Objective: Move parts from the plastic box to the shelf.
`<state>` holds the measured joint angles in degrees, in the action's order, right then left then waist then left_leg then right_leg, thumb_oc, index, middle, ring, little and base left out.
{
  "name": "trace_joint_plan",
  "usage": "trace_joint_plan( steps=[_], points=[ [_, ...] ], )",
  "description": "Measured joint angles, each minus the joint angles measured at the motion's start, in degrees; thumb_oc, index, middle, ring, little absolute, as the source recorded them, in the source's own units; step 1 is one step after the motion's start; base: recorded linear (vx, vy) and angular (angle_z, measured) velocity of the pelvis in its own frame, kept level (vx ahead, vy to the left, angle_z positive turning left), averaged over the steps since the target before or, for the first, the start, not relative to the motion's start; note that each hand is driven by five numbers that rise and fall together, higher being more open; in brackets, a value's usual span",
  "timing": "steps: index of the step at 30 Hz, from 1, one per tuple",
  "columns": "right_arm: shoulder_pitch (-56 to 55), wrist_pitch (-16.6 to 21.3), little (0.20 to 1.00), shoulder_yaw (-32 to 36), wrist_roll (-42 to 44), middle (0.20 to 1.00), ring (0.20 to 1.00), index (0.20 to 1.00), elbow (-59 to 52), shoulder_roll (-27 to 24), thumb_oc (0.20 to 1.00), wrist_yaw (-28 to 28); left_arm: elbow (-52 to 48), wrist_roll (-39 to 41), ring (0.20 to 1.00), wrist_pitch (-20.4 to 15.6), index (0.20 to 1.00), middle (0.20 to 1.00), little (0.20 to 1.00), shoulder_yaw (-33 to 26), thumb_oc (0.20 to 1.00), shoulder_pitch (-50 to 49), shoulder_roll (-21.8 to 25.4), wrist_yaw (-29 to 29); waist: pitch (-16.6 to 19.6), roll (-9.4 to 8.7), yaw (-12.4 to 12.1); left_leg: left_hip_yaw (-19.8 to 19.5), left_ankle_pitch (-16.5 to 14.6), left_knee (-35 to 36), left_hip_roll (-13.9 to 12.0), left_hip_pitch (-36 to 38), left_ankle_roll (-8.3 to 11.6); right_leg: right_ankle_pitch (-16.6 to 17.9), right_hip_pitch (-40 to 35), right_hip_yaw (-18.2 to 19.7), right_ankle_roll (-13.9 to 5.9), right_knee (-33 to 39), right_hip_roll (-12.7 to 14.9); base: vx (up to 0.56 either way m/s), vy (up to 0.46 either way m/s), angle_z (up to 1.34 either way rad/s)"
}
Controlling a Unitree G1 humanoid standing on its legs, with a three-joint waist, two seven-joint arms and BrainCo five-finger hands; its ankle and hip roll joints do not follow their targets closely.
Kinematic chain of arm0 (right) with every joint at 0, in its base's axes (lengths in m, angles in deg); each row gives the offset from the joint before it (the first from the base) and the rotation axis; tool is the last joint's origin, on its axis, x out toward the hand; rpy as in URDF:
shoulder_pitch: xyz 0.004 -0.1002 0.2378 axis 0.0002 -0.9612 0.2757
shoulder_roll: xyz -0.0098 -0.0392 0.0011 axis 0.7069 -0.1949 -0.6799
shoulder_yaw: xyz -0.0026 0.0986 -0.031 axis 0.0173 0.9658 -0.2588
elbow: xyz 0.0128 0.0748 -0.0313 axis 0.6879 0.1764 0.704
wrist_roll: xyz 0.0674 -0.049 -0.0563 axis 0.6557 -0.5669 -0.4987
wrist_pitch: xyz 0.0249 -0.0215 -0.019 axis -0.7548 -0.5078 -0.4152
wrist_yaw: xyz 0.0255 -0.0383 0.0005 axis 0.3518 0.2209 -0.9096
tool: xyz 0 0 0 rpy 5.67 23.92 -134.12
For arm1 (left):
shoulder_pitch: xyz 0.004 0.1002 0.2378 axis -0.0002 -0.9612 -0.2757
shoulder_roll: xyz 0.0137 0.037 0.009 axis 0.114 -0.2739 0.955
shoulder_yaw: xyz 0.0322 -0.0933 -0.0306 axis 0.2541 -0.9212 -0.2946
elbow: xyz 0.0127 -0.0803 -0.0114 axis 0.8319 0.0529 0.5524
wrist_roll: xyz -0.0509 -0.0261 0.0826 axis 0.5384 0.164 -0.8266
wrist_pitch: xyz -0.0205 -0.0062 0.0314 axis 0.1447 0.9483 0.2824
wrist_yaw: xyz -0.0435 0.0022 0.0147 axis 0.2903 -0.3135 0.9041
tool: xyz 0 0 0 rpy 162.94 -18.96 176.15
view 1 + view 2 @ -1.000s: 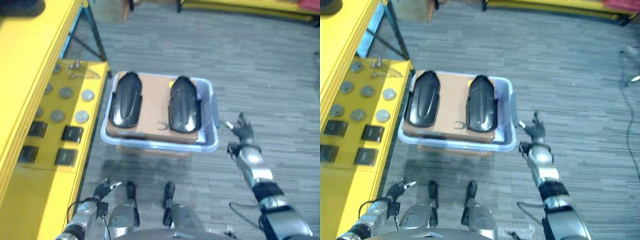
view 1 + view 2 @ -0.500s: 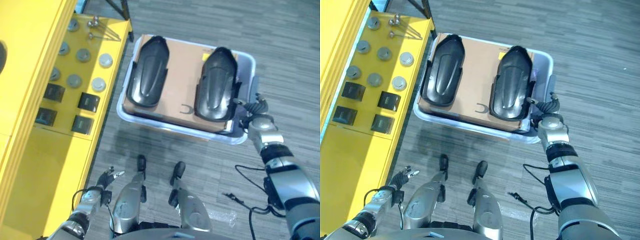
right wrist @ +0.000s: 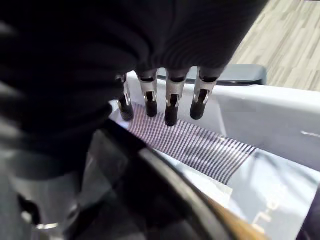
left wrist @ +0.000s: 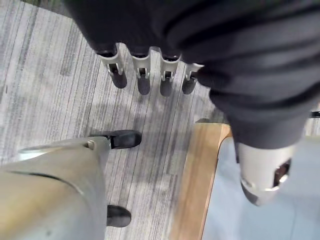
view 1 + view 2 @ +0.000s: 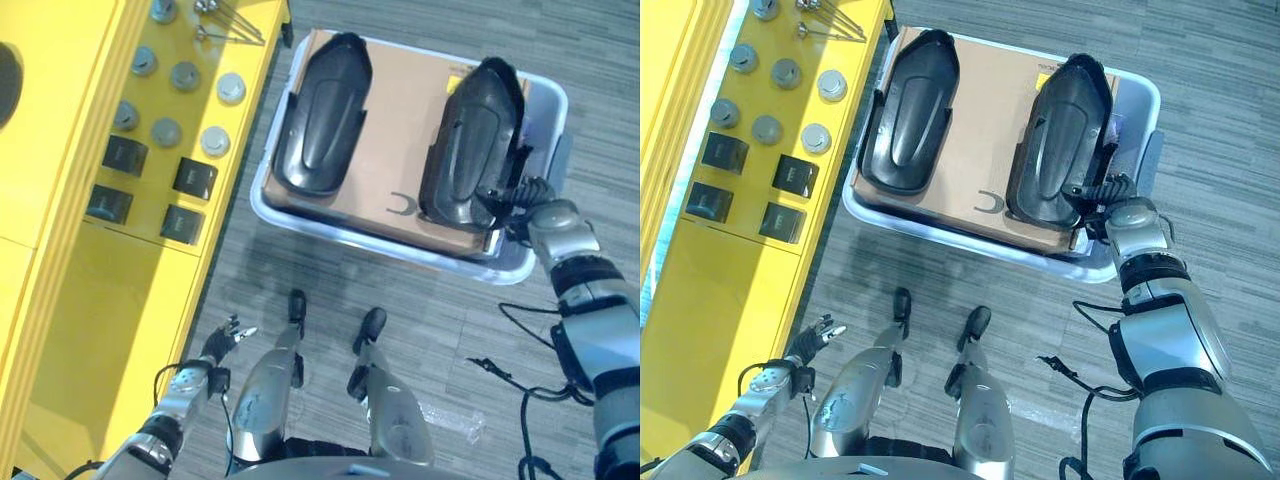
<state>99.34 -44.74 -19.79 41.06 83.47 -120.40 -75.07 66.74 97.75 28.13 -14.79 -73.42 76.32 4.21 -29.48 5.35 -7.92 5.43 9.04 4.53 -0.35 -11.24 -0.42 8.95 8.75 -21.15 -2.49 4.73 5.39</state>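
Two black parts point(image 5: 322, 115) point(image 5: 474, 148) lie on cardboard in plastic box point(image 5: 540, 262) beside yellow shelf point(image 5: 70, 300). Right hand point(image 5: 1108, 200), fingers closing around right part's near end. Left hand point(image 5: 222, 338) low, fingers loose, empty.

Glossy black parts point(image 5: 322, 115); pale blue plastic box point(image 5: 540, 135); yellow shelf point(image 5: 90, 290).

A pale box point(image 5: 300, 215) sits on the grey floor point(image 5: 450, 320) beside a yellow shelf point(image 5: 90, 280). Cardboard point(image 5: 400, 150) in the box carries two black parts point(image 5: 322, 115), point(image 5: 473, 145). The right hand point(image 5: 535, 200) is at the right part's near end. The left hand point(image 5: 222, 340) hangs low near the shelf, fingers relaxed. Round discs point(image 5: 215, 140) and dark blocks point(image 5: 195, 178) lie on the shelf.
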Motion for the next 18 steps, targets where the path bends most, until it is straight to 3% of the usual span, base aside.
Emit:
trace_joint_plan(
  steps=[8, 11, 17, 18],
  points=[
    [-0.17, 0.8, 0.2, 0.33, 0.1, 0.2, 0.2, 0.2, 0.16, -0.08, 0.2, 2.68, -0.03, -0.04, 1.0, -0.04, 1.0, 1.0, 1.0, -0.06, 1.0, -0.07, 0.07, -0.04, -0.03, 0.09, 0.15, -0.16, 0.29, -0.01, 0.06, 0.56, 0.01, 0.14, -0.66, -0.18, 0.01, 0.0, 0.06, -0.01, -0.003, 0.01],
    [-7.09, 3.7, 0.2, 3.51, -1.28, 0.2, 0.2, 0.2, -6.76, -0.2, 0.2, 4.83, -1.76, -1.03, 1.0, -1.28, 1.0, 1.0, 1.0, -0.6, 1.0, -0.69, 0.77, -0.48, 0.09, 0.06, 0.53, -0.52, -0.06, 0.01, 0.11, 4.69, 0.4, -0.12, -4.99, -0.65, -0.36, -0.01, 0.17, -0.03, -0.022, 0.06],
    [-21.29, 8.44, 0.2, 9.34, -8.6, 0.2, 0.2, 0.2, -19.32, -0.8, 0.2, 8.4, -19.84, -3.07, 1.0, -0.91, 1.0, 1.0, 1.0, -2.78, 1.0, -2.34, 6.01, -2.42, 1.97, -0.88, 1.87, -0.6, -1.08, 0.01, 0.06, 7.94, 0.76, -0.4, -8.4, -0.84, -0.62, -0.02, 0.25, 0.01, -0.036, 0.03],
    [-25.97, 8.16, 0.2, 12.01, -10.11, 0.2, 0.2, 0.2, -25.35, -0.97, 0.2, 9.2, -25.87, -3.46, 1.0, 1.33, 1.0, 1.0, 1.0, -2.89, 1.0, -2.88, 8.65, -3.45, 2.59, -1.26, 2.02, -0.39, -1.24, 0.03, 0.09, 8.62, 0.81, -0.6, -9.06, -0.57, -0.51, -0.04, 0.21, 0.03, -0.029, -0.09]
  ],
)
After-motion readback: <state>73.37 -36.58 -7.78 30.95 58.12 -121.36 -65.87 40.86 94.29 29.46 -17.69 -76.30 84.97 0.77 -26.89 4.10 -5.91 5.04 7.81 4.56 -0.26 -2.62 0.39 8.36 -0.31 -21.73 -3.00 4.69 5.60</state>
